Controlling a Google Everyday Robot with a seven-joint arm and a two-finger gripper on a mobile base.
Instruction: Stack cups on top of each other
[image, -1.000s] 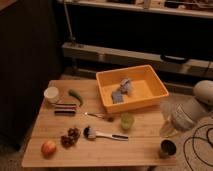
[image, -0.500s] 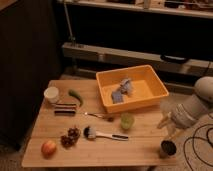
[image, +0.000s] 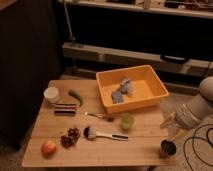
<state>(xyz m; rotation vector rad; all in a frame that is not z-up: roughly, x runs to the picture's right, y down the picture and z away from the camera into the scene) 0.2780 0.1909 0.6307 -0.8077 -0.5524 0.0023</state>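
Gripper (image: 170, 128) just above steel cup (image: 167, 147)

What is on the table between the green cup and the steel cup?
Only bare table, in the camera view. The gripper hangs just above the steel cup, right of the green cup.

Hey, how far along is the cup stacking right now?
Nothing is stacked yet: the green cup stands mid-way along the table, and the steel cup stands apart at the corner nearest the arm. In hand: the claw hovers just above the steel cup. Left: lifting one cup and setting it into the other.
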